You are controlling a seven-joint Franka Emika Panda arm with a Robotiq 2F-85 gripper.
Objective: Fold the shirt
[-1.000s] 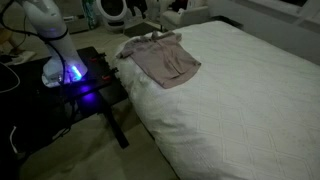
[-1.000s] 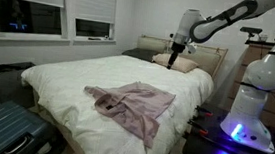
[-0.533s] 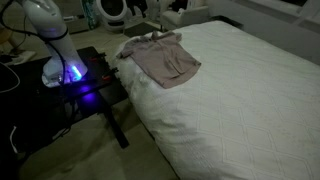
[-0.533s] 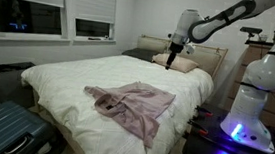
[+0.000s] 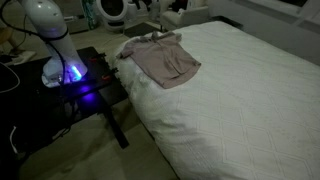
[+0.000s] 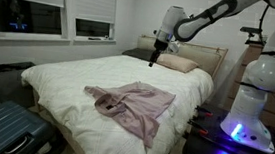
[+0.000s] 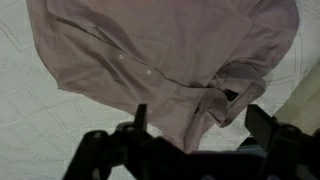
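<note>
Upper centre of the wrist view: pink shirt [image 7: 150,50] crumpled on the bed cover [image 7: 40,120]. Claw [image 7: 200,125] wide open, empty, clear of it. Likely soft, light, floppy; pinch a hem edge.

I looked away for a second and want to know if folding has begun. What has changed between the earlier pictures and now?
The gripper has swung leftward in an exterior view, high above the shirt. Its jaws are open and empty. Nothing was taken hold of or let go. The shirt lies spread out on the bed just as before, not folded.
</note>
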